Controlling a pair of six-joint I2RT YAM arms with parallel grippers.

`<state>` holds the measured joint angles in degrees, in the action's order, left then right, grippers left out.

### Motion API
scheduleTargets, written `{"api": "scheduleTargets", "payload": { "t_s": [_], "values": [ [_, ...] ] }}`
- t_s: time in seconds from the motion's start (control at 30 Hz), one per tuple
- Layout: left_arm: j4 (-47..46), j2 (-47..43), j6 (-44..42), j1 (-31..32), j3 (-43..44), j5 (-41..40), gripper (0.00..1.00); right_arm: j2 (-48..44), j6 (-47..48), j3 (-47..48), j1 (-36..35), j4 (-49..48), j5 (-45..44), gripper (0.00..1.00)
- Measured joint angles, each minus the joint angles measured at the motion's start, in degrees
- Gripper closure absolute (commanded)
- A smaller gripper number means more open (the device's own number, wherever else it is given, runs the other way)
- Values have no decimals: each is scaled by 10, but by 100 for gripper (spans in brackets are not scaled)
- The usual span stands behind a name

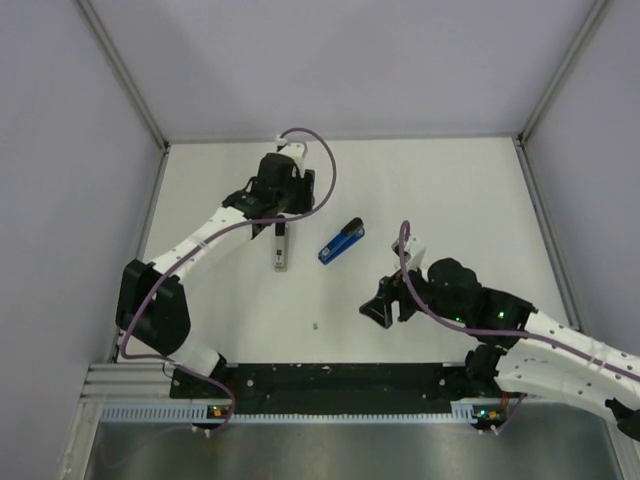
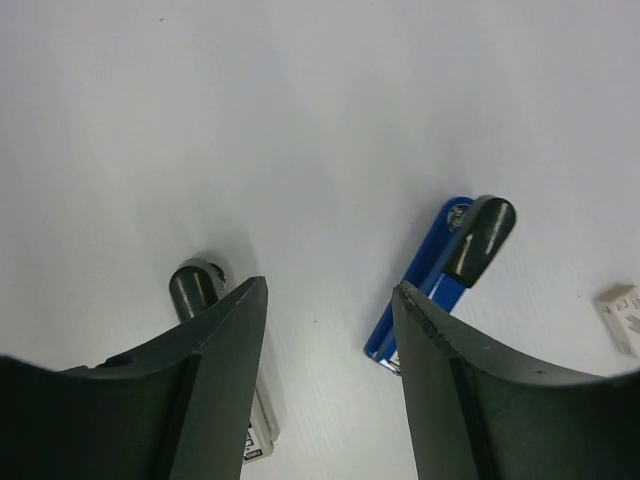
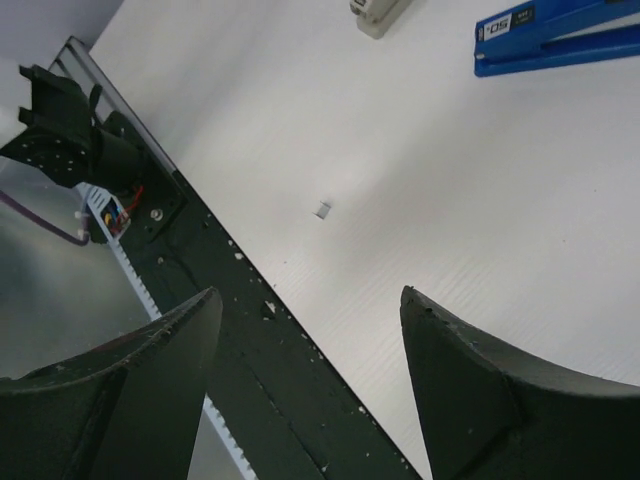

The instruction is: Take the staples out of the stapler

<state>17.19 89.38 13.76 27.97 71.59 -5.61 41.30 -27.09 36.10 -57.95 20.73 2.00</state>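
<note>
The blue stapler (image 1: 341, 241) lies at an angle on the white table, right of the left gripper. In the left wrist view the stapler (image 2: 425, 290) lies just beyond my right finger (image 2: 450, 380), its black end pointing away. My left gripper (image 2: 331, 285) is open over bare table with nothing between its fingers. One tiny pale block of staples (image 3: 322, 209) lies alone on the table, also seen as a speck of staples (image 1: 316, 325) near the front. My right gripper (image 3: 312, 292) is open and empty, well above the table, right of that block.
A grey bar (image 1: 281, 250) with a black tip (image 1: 277, 228) lies just below the left gripper, partly behind the left finger (image 2: 215, 370). A small pale labelled block (image 2: 622, 318) sits at the left wrist view's right edge. A black rail (image 1: 330, 378) runs along the near edge.
</note>
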Motion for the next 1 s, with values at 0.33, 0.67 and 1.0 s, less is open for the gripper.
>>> {"api": "scheduleTargets", "payload": {
  "t_s": [0.33,0.67,1.0],
  "values": [
    [-7,66,-99,86,51,85,36,-40,12,79,22,77,2,23],
    [-14,155,-156,85,78,152,4,-63,10,85,24,120,12,20],
    [-39,196,-154,85,91,183,4,-63,10,85,24,125,22,19]
  ]
}}
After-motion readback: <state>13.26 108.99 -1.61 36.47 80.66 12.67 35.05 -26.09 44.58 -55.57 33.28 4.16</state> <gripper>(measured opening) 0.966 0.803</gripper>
